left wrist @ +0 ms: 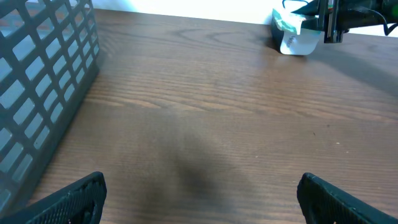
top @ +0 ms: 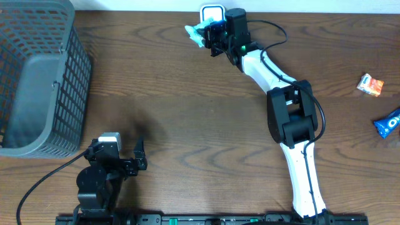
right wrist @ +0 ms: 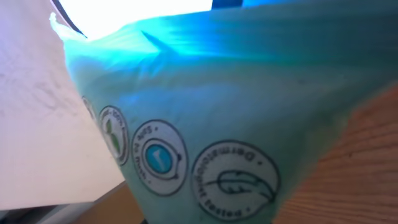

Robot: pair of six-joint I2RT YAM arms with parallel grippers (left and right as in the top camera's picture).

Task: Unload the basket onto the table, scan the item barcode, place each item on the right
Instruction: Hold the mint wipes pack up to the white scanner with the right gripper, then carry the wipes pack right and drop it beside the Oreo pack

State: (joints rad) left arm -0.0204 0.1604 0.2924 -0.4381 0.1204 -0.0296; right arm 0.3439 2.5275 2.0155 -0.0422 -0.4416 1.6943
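The item is a teal-green soft packet [top: 195, 32] with round printed seals. It hangs at the far middle of the table, just beside the white scanner [top: 211, 12]. My right gripper [top: 211, 34] is shut on it. The packet [right wrist: 205, 106] fills the right wrist view, hiding the fingers, and no barcode shows there. In the left wrist view the packet [left wrist: 291, 32] shows far off at the top right, the white scanner just below it. My left gripper [left wrist: 201, 199] stands wide open raised over bare wood at the near left [top: 119, 150], holding nothing.
A grey mesh basket [top: 37, 75] takes up the left side of the table, close to the left arm [left wrist: 37, 93]. An orange snack packet [top: 370, 84] and a blue packet [top: 389, 123] lie at the right edge.
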